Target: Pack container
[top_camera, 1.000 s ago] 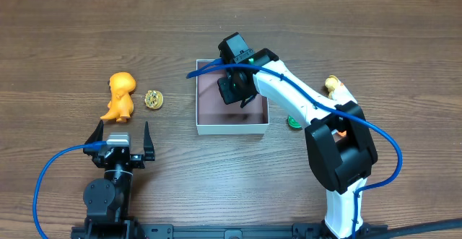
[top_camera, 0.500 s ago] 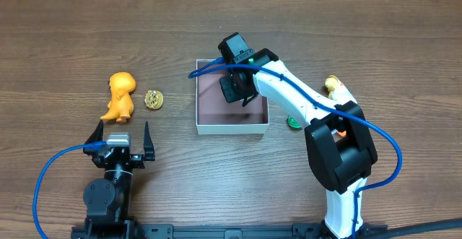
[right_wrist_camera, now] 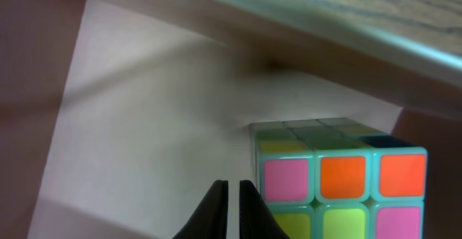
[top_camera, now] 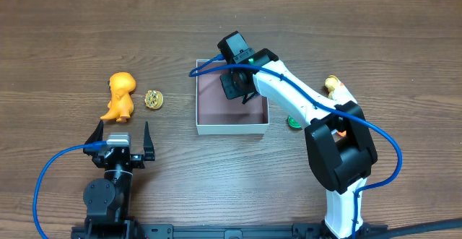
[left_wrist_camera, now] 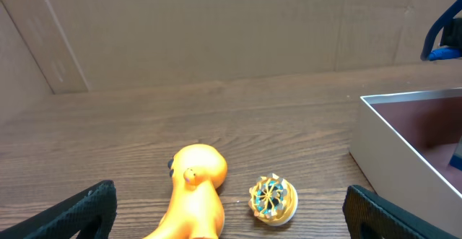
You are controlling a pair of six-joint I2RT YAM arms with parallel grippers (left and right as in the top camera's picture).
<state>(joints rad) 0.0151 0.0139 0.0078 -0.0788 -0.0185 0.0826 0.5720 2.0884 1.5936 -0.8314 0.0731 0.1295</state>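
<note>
Your square, shallow white-walled container (top_camera: 231, 128) sits mid-counter (top_camera: 216, 188) holding a multicoloured puzzle cube (right_wrist_camera: 339, 188) by its wall, and your right gripper (right_wrist_camera: 232, 206), pinched narrow and empty just beside it, could knock the cube or snag the wall when lifting, while your left gripper (top_camera: 121, 139) rests wide.

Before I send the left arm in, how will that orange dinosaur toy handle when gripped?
The orange dinosaur toy looks smooth and rounded, so it may slip when pinched. Its moulded form suggests light, fairly stiff plastic or rubber. The big head on a slimmer body may make it pivot rather than slide straight if nudged.
</note>
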